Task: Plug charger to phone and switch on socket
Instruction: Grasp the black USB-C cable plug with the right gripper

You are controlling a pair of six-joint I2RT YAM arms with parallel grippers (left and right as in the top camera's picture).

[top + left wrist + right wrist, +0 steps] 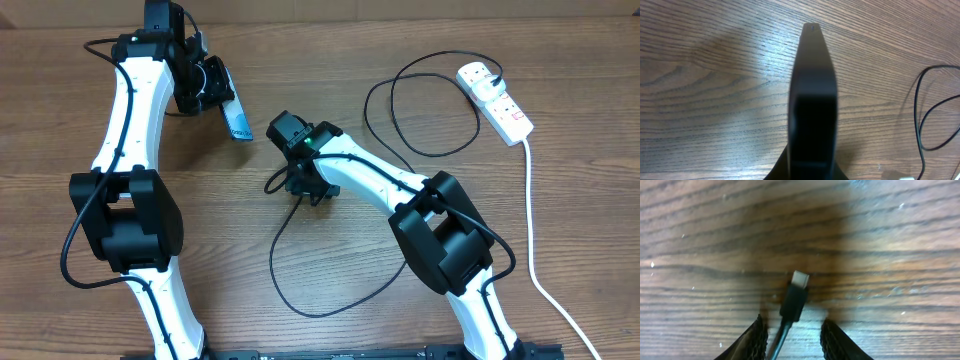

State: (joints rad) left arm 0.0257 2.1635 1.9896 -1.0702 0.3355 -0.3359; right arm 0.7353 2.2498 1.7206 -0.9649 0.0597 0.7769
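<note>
Straddling the charger, right claw (released, not touching); left claw clenched on phone.

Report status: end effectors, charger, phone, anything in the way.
Left end effector shut on phone, held above table. Right end effector open, straddling charger connector, no grip yet. Socket far right, nothing blocking.

Brown wooden table, grain running side to side, soft glare patch near left wrist
</note>
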